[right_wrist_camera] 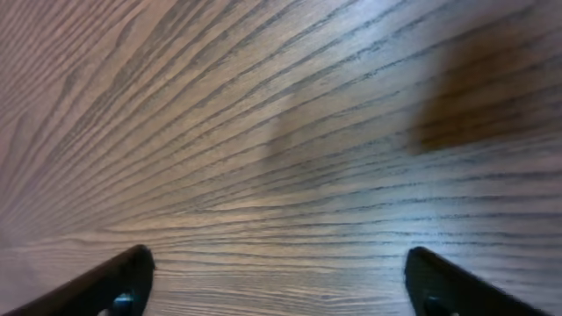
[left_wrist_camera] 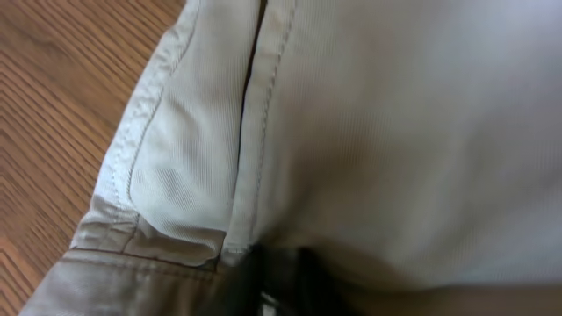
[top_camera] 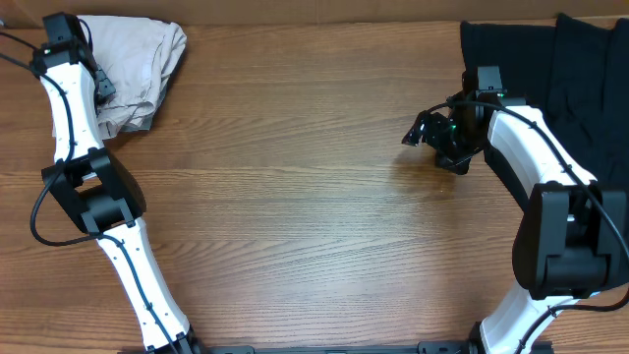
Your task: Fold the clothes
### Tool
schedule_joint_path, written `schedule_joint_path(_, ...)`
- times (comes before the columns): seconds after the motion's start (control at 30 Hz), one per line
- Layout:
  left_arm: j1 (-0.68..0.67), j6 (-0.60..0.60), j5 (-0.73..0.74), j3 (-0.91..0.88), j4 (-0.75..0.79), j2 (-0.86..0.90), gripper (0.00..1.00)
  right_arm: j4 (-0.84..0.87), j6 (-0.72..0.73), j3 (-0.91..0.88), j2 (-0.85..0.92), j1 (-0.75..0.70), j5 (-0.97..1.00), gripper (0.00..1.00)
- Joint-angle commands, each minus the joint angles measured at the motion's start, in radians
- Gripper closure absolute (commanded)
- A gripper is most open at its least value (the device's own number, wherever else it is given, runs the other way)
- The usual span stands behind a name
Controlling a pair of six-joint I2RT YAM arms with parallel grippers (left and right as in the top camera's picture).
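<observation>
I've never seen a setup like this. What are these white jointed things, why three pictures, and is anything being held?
The white things are two robot arms at a wooden table. One picture looks down from above; the other two come from cameras on each wrist. The left gripper is at the cream shorts in the far-left corner; its close-up shows a seam of the shorts, with the fingers too hidden to tell if they grip. The right gripper is open over bare wood, holding nothing. Black garments lie at the far right.
</observation>
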Motion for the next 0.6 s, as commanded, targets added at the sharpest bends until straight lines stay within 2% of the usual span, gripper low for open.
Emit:
schedule_joint_path(0.0,-0.006,0.013,0.117,0.037,-0.032,0.015,0.61,-0.006,-0.023,0.057,-0.061,-0.002,0.035,0.00)
schedule_joint_path(0.07,-0.010,0.013,0.151,0.098,-0.074,-0.055,0.39,-0.051,-0.061,0.160,-0.104,-0.013,0.052,0.00)
schedule_joint_path(0.17,-0.018,0.013,0.183,0.141,-0.116,-0.149,0.20,-0.160,-0.088,0.327,-0.151,-0.016,0.100,0.00)
schedule_joint_path(0.23,-0.027,0.013,0.224,0.160,-0.152,-0.233,0.00,-0.261,-0.087,0.443,-0.190,-0.011,0.181,0.00)
schedule_joint_path(0.4,-0.042,0.013,0.305,0.161,-0.220,-0.404,0.00,-0.463,-0.088,0.653,-0.320,0.010,0.329,0.00)
schedule_joint_path(0.47,-0.048,0.013,0.304,0.161,-0.224,-0.447,0.00,-0.524,-0.087,0.707,-0.385,0.010,0.322,0.00)
schedule_joint_path(0.57,-0.049,0.013,0.304,0.161,-0.224,-0.472,0.00,-0.570,-0.087,0.726,-0.495,0.010,0.204,0.00)
